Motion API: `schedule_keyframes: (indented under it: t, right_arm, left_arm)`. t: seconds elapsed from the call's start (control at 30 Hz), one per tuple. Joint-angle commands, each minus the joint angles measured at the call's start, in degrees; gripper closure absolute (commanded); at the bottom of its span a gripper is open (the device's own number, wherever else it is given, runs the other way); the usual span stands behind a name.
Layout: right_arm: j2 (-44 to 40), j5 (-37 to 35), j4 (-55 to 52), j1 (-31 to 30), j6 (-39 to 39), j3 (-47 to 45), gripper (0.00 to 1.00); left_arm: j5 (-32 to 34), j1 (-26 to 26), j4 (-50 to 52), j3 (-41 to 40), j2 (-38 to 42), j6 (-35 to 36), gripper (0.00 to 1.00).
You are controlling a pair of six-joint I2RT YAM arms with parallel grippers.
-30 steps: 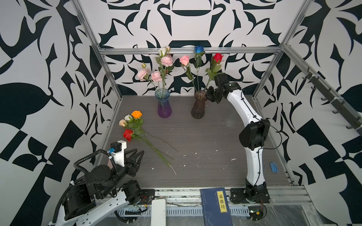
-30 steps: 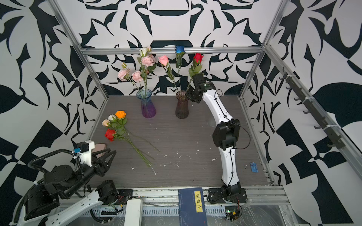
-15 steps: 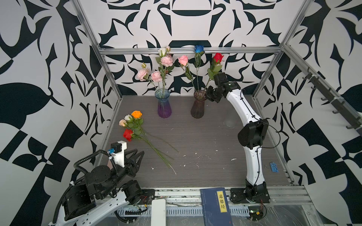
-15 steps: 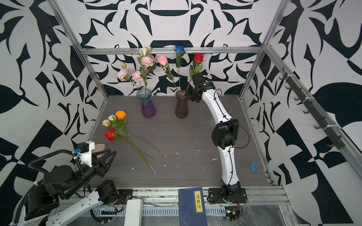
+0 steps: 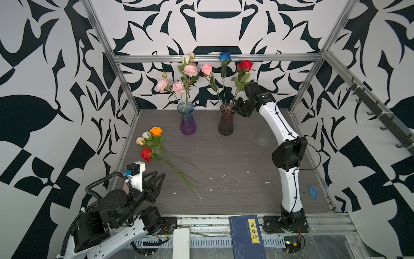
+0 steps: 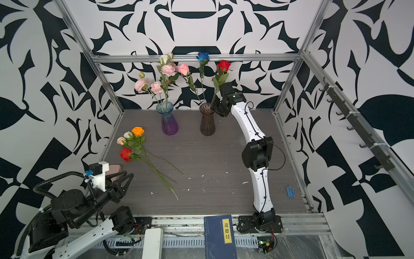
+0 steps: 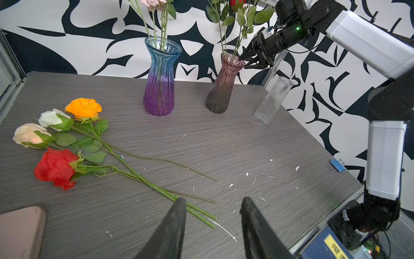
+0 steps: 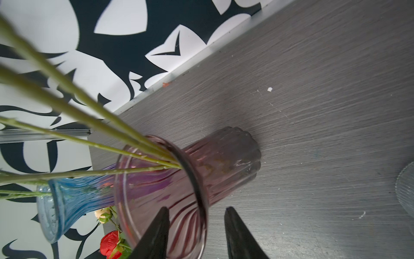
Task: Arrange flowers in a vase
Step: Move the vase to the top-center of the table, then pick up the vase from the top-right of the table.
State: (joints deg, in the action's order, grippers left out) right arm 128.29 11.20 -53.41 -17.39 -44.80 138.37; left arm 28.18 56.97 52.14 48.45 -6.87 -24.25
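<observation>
Jaws apart on both arms; left jaws nearer to loose long-stemmed fabric roses (image 7: pixel 89 143) on grey worktop (image 7: pixel 246 139), cut stem ends toward them, blooms away; right jaws well apart from these.

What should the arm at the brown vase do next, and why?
Probably draw the right gripper back from the brown vase: its jaws stand open at the rim, holding nothing, the red rose already stands inside, and four flowers lie on the table waiting.
</observation>
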Motion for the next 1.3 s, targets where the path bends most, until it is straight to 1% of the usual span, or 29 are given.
schedule_keyframes:
  t: [0.0, 0.07, 0.17, 0.23, 0.27, 0.37, 0.5, 0.53, 0.6, 0.67, 0.7, 0.9, 1.03, 1.27]
  right_arm:
    - [-6.58, 0.79, -1.69, -0.11, 1.34, 1.05, 0.55]
    - [-10.46, 1.63, -1.38, 0.28, 1.72, -2.57, 0.55]
    - [-18.38, 5.14, 1.73, 2.8, 1.09, -12.42, 0.56]
    - [-23.49, 8.0, 3.85, 5.82, 0.39, -19.4, 0.58]
    - [-26.33, 9.6, 4.66, 8.25, 0.15, -22.89, 0.58]
    - [-31.6, 12.16, 2.87, 15.01, 2.47, -27.9, 0.59]
    - [-34.56, 11.55, -3.09, 22.22, 8.22, -29.63, 0.6]
    - [-35.03, 10.01, -4.33, 23.0, 9.25, -30.09, 0.61]
    - [-36.42, 4.0, -5.83, 23.7, 11.68, -31.57, 0.59]
    - [-36.91, -0.54, -6.18, 23.72, 13.56, -32.97, 0.58]
    - [-36.77, -1.54, -5.93, 23.71, 14.13, -33.76, 0.58]
    - [-32.59, -2.21, -4.03, 23.72, 15.09, -35.25, 0.61]
    - [-29.16, -1.31, -3.22, 23.72, 14.91, -35.53, 0.62]
    - [-25.97, -2.06, -2.11, 23.71, 14.74, -36.94, 0.65]
  left_arm:
    - [0.15, -0.09, 0.99, -0.45, -0.23, -0.65, 0.56]
    - [0.36, -0.15, 1.29, -0.38, -0.13, -0.71, 0.56]
    - [1.03, -0.19, 2.04, -0.15, 0.38, -0.95, 0.56]
    - [1.69, -0.19, 2.09, -0.36, 0.78, -1.26, 0.56]
    - [1.87, -0.19, 2.17, -0.36, 0.81, -1.33, 0.56]
    - [2.05, -0.28, 2.16, -0.37, 0.44, -1.51, 0.56]
    - [1.62, -0.62, 1.84, -0.28, -0.57, -1.46, 0.56]
    - [1.45, -0.76, 1.67, -0.33, -0.81, -1.35, 0.56]
    - [1.09, -1.15, 1.39, -0.39, -1.03, -1.17, 0.56]
    - [0.91, -1.5, 1.3, -0.42, -1.23, -1.16, 0.56]
    - [0.71, -1.66, 1.3, -0.44, -1.35, -1.15, 0.56]
    - [0.31, -1.86, 1.1, -0.48, -1.29, -1.24, 0.56]
    - [0.12, -1.86, 0.97, -0.55, -1.7, -1.15, 0.56]
    - [0.18, -1.94, 0.85, -0.62, -1.88, -1.17, 0.57]
